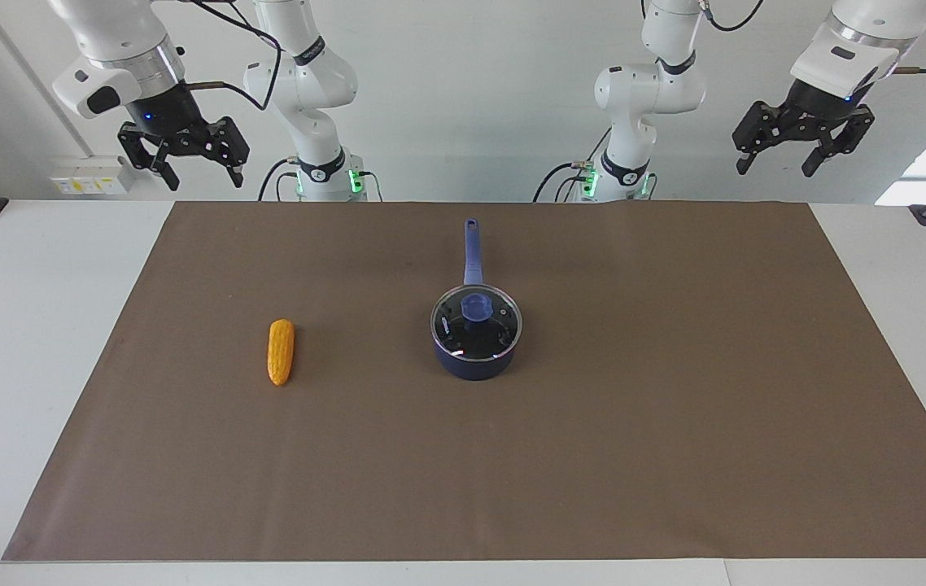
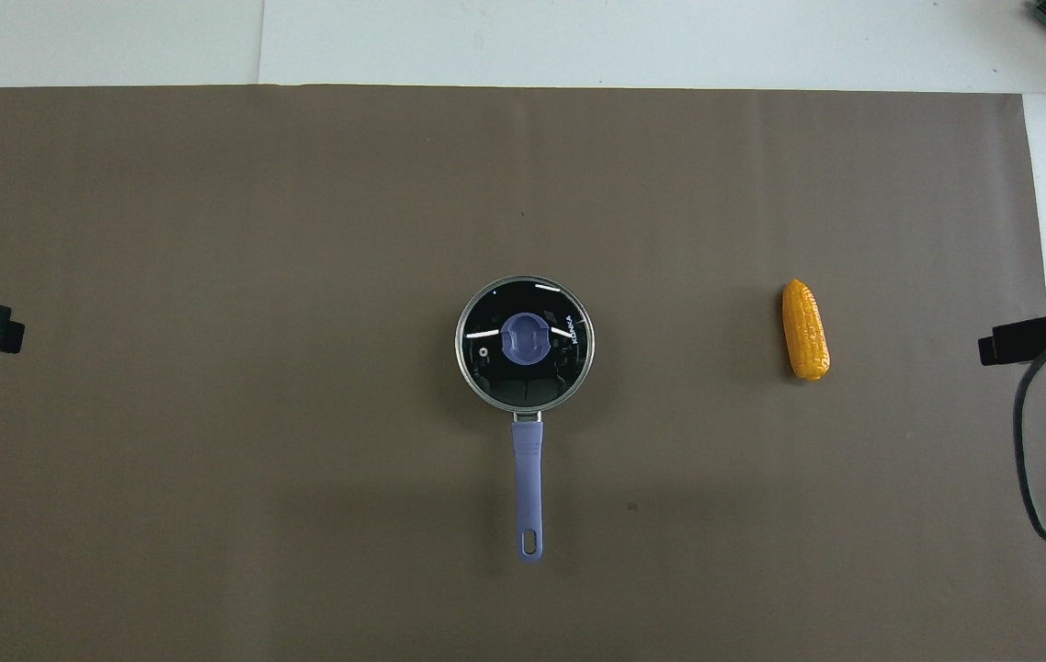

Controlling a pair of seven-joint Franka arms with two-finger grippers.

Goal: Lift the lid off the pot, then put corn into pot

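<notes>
Small navy-blue saucepan at frame centre on the brown-matted desk, clear glass lid with blue knob seated on it, yellow toy corn cob lying centre-left, left gripper upper right and right gripper upper left, both raised, waiting, jaws spread open

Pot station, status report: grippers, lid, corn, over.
Left gripper and right gripper open, raised, waiting. Lid on pot. Corn on mat toward right arm's end. Nothing blocking.
</notes>
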